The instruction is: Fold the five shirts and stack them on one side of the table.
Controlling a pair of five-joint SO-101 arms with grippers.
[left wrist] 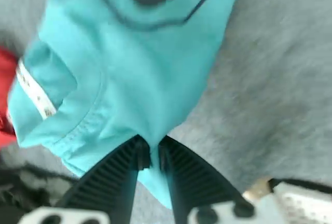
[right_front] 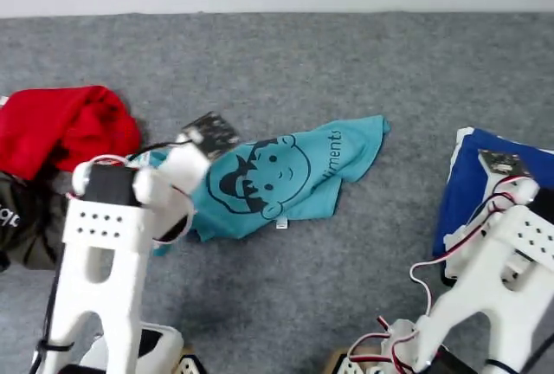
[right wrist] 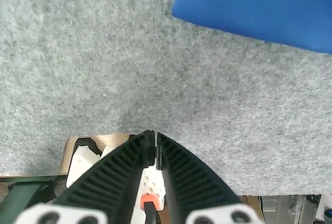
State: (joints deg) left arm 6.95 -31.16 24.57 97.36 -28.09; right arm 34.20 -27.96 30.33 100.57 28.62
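A teal shirt (right_front: 286, 170) with a cartoon face print lies crumpled in the middle of the grey table. My left gripper (left wrist: 149, 149) is shut on a fold of the teal shirt (left wrist: 129, 73) at its left end, near the collar. In the high view the left arm (right_front: 112, 218) stands over that end. A folded blue shirt (right_front: 472, 188) lies at the right side. My right gripper (right wrist: 155, 138) is shut with nothing in it, near the table's front edge, apart from the blue shirt (right wrist: 259, 3). The right arm (right_front: 519, 235) partly covers the blue shirt.
A red shirt (right_front: 61, 127) lies bunched at the far left, with a dark shirt (right_front: 22, 218) just in front of it. The grey felt (right_front: 286, 54) behind the teal shirt is bare. The right arm's base (right wrist: 88, 159) sits at the table's front edge.
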